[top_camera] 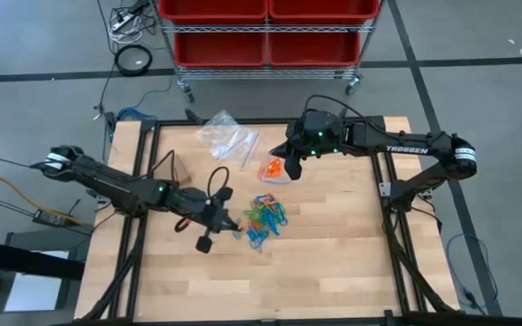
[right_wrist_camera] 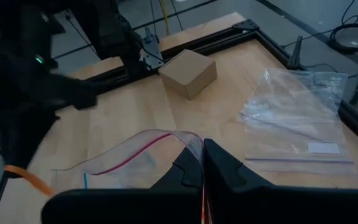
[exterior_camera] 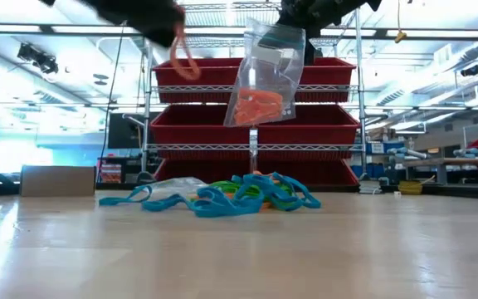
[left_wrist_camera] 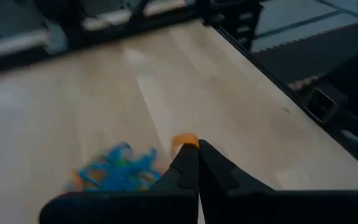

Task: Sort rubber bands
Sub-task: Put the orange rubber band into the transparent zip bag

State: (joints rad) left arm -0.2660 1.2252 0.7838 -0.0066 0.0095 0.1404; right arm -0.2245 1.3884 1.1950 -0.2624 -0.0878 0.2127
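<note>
A pile of blue, green and orange rubber bands (top_camera: pixel 265 217) lies on the wooden table near its middle, also seen in the low view (exterior_camera: pixel 239 195). My left gripper (top_camera: pixel 234 223) is raised just left of the pile, shut on one orange rubber band (exterior_camera: pixel 182 58). My right gripper (top_camera: pixel 288 163) hangs above the table's far half, shut on a clear plastic bag (exterior_camera: pixel 264 79) that has orange bands (exterior_camera: pixel 256 108) in its lower part. My left gripper pinches the orange band's upper part (left_wrist_camera: pixel 184 142) between its two shut fingertips. The loop hangs below the fingers (exterior_camera: pixel 173 33), clear of the table. My right gripper pinches the bag's top edge (right_wrist_camera: pixel 185 138) between its shut fingers, slanting down from above. The bag hangs tilted below them, clear of the table.
Spare clear bags (top_camera: pixel 227 136) lie flat at the table's far side, and a small cardboard box (right_wrist_camera: pixel 188 73) stands at the far left. A rack of red bins (top_camera: pixel 265 36) stands beyond the far edge. Bare wood lies along the near half.
</note>
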